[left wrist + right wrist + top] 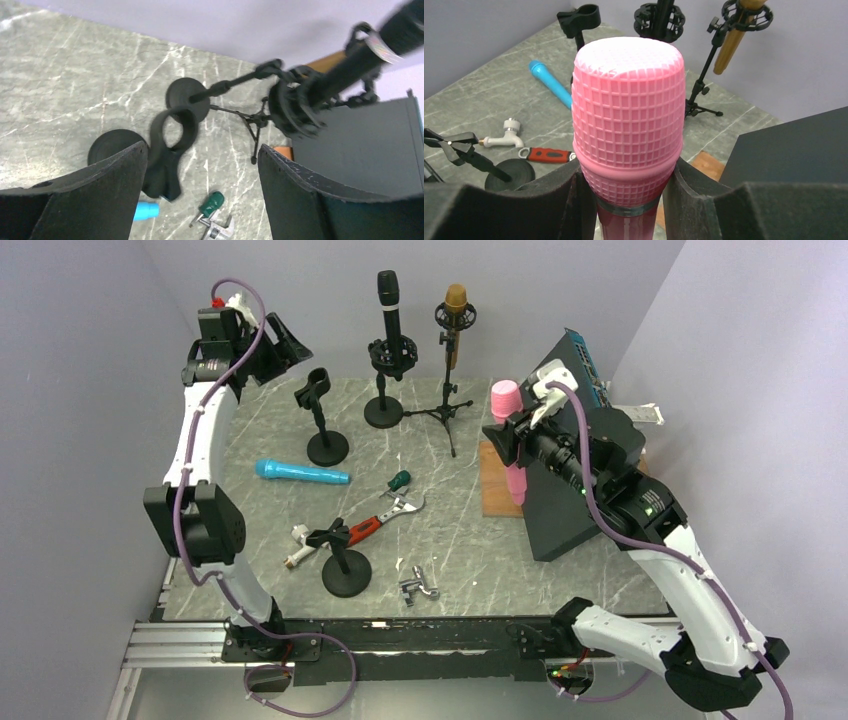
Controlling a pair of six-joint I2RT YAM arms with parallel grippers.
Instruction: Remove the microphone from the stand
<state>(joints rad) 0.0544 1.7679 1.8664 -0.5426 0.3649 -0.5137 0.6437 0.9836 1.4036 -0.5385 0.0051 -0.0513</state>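
My right gripper [516, 436] is shut on a pink microphone [506, 399], held upright above the table's right side; its grille head [628, 107] rises between the jaws in the right wrist view. A black microphone [388, 298] stands in a shock-mount stand [383, 410] at the back. Beside it, a gold microphone [456, 312] sits in a tripod stand [446, 412]. An empty clip stand [322, 420] stands back left, and a blue microphone [300, 473] lies in front of it. My left gripper [290, 343] hangs open above that empty clip [172, 145], holding nothing.
A second empty clamp stand [345, 565] stands near the front. Around it lie a red-handled wrench [385, 520], a green screwdriver [399, 480], a white tap [297, 545] and a metal fitting [418, 585]. A black box [575, 470] and wooden board [495, 485] fill the right side.
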